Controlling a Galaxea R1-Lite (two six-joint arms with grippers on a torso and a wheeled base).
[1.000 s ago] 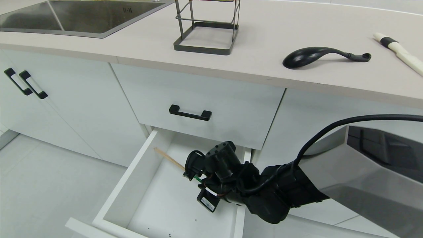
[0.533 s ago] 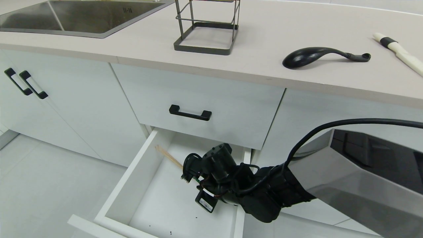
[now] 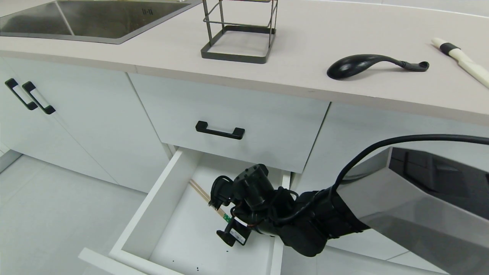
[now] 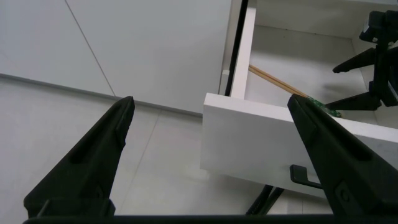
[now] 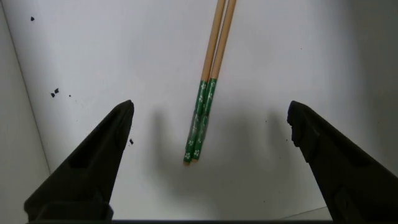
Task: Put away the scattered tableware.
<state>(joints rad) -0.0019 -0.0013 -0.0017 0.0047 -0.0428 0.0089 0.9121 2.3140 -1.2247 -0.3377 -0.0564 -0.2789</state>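
Two chopsticks [image 5: 212, 62] lay side by side in the one open drawer [image 3: 153, 206], nearest of all. Above it was one shut drawer [image 3: 248, 110] with a single black handle [image 3: 219, 131]. Two door handles [image 3: 38, 100] sat as a pair on the cupboard to the left. The one countertop [image 3: 305, 38] carried three loose things: one black spoon [image 3: 351, 68] on the right, one cream-handled utensil [image 3: 464, 61] at the far right, and one wire rack [image 3: 233, 58] farther back. One sink [image 3: 95, 19] was set in at the far left.

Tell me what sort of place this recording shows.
Most likely a kitchen: a steel sink set into the countertop, a black spoon lying on that countertop, and chopsticks lying in the open drawer below.
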